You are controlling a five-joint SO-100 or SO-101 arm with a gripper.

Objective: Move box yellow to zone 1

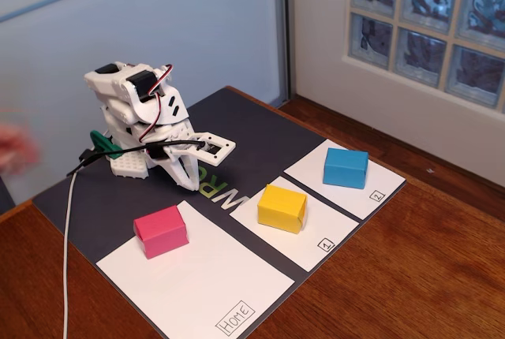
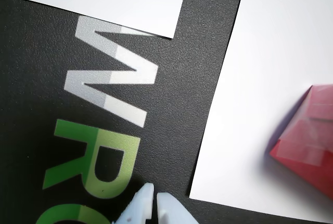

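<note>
The box yellow (image 1: 282, 207) sits on the white panel of zone 1 (image 1: 304, 240), whose boxed "1" is at its near corner in the fixed view. My white gripper (image 1: 183, 179) is folded low over the dark mat behind the panels, well to the left of the box. In the wrist view my gripper (image 2: 155, 195) points down at the mat lettering with its two fingertips nearly touching and nothing between them. The box yellow is out of the wrist view.
A pink block (image 1: 161, 231) (image 2: 308, 141) rests on the Home panel (image 1: 205, 292). A blue block (image 1: 346, 167) stands on the panel marked 2 (image 1: 377, 189). The mat (image 1: 252, 134) lies on a wooden table; a wall and glass-block window stand behind.
</note>
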